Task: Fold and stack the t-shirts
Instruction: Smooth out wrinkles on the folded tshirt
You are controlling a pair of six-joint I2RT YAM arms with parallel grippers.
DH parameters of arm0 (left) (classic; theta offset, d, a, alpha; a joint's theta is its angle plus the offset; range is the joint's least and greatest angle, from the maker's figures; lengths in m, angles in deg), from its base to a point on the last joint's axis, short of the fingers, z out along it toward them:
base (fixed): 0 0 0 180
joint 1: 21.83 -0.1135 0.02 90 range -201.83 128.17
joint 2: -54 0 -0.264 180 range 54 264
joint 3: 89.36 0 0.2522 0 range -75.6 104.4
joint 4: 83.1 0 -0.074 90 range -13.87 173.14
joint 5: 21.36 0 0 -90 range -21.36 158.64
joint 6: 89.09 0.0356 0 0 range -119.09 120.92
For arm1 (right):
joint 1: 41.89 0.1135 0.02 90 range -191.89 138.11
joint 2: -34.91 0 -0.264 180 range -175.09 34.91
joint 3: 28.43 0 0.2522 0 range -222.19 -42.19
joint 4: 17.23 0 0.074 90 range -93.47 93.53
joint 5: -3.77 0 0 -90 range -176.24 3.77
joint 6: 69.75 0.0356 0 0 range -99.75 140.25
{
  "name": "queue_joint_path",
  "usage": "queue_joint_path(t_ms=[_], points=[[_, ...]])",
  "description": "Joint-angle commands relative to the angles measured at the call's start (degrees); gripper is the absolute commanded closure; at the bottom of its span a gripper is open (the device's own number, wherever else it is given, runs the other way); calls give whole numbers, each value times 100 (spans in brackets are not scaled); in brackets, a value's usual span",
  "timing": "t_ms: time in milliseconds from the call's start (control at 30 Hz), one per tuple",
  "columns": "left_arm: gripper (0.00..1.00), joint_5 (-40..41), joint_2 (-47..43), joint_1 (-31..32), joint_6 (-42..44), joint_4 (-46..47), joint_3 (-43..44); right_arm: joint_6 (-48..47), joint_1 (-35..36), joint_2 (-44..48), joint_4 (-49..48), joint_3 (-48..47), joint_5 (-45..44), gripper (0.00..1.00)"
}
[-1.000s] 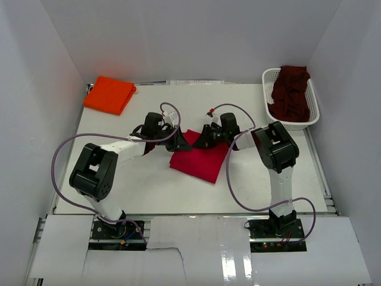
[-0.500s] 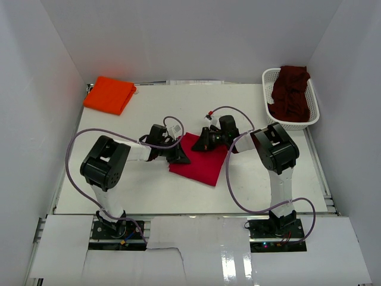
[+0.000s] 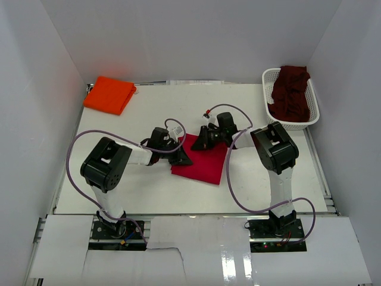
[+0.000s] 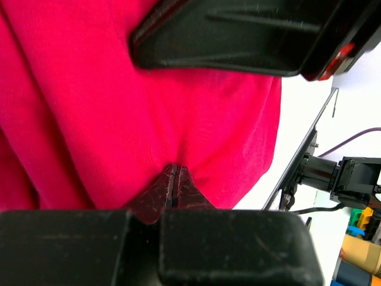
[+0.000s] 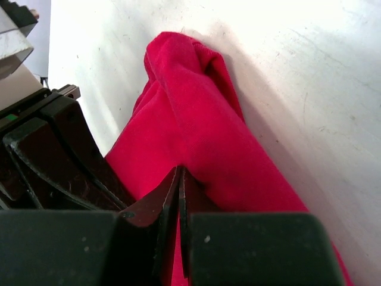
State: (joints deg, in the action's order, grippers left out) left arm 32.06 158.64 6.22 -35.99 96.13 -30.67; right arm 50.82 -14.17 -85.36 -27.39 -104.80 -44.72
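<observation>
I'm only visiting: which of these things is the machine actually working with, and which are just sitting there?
Part of the job:
- red t-shirt, mid-table
- orange t-shirt, folded, far left corner
- maroon t-shirt, bunched in the basket

Just there:
- white basket, only holding the maroon one
- white table

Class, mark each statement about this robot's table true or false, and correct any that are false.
1. The maroon t-shirt is in the white basket. True.
2. The orange t-shirt sits in the basket too. False: it lies folded at the table's far left corner.
3. The left jaws are wide open. False: they are shut on the red t-shirt.
4. The right jaws are shut on the red t-shirt. True.
</observation>
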Motion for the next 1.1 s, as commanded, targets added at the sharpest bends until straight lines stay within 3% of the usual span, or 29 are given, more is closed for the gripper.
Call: queue_joint_path(t_ms=[0,500,667,833,933,967,1000,1067], points=[[100,283,74,165,149,-544,-326,-402,-127,-120,572,-365,-355,92],[100,212,56,174,149,-544,-397,-771,-549,-787,1469,-1956,-451,92],[100,195,39,183,140,-544,-388,-1008,-689,-832,2224,-2991,-522,92],[100,186,-5,183,96,-561,-397,-1237,-804,-428,3059,-3389,-653,91],[100,195,-119,183,17,-570,-380,-1413,-821,46,3419,-3101,-654,83],[100,204,-163,183,-18,-587,-362,-1439,-830,213,3455,-2934,-662,76],[100,230,-329,183,-62,-648,-344,-1483,-830,554,3491,-2567,-706,62],[82,544,-601,174,-80,-928,-222,-1501,-848,942,3509,-2152,-741,54]])
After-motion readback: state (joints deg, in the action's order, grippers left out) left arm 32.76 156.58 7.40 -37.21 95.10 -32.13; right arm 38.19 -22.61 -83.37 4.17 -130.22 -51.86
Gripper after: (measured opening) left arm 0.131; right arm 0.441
